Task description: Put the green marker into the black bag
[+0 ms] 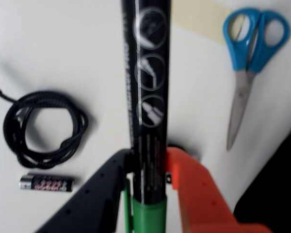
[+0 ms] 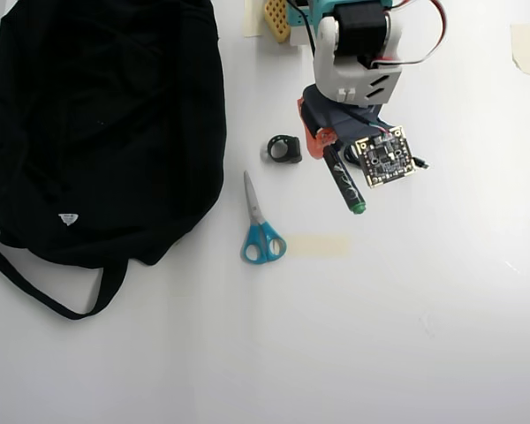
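Wrist view: the gripper [image 1: 146, 177] is clamped on the green marker [image 1: 148, 97] at lower centre, near its green end; scissors [image 1: 247, 63] upper right. Overhead view: marker [image 2: 344, 185] upper centre-right, the black bag [image 2: 97, 124] far left (well apart); an end-held marker could pivot and slip during carry.

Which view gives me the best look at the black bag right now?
The overhead view: most of the black bag shows at the left, with its straps and small white tag, apart from the tool holding the green marker. The wrist view catches only a dark patch at the lower right edge, probably the bag.
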`<state>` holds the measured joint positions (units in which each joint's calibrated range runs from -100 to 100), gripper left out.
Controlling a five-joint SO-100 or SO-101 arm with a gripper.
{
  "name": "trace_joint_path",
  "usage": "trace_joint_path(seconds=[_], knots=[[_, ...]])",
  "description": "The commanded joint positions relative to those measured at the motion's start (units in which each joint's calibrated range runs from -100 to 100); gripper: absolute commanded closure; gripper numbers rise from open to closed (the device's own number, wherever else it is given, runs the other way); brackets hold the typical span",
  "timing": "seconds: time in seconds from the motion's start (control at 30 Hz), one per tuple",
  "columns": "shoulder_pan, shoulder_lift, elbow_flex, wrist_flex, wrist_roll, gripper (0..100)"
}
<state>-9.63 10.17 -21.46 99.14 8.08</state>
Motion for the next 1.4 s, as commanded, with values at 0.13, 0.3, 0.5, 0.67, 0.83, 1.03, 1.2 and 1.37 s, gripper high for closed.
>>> trace_joint_path(seconds=[0.13, 0.3, 0.5, 0.67, 0.83, 1.03, 1.2, 1.37], knots=[[0.7, -13.6, 11.4, 0.2, -4.2, 98], [0.9, -20.5, 18.4, 0.2, -6.0, 98], [4.0, -27.7, 25.0, 0.1, -6.1, 98], [7.9, -31.7, 27.4, 0.1, -6.1, 98], [11.6, -33.3, 26.6, 0.1, -6.1, 98], [17.1, -38.6, 27.2, 0.0, -7.5, 98], [23.5, -41.0, 27.5, 0.0, -7.8, 98], [28.8, -41.7, 27.5, 0.0, -8.0, 98]])
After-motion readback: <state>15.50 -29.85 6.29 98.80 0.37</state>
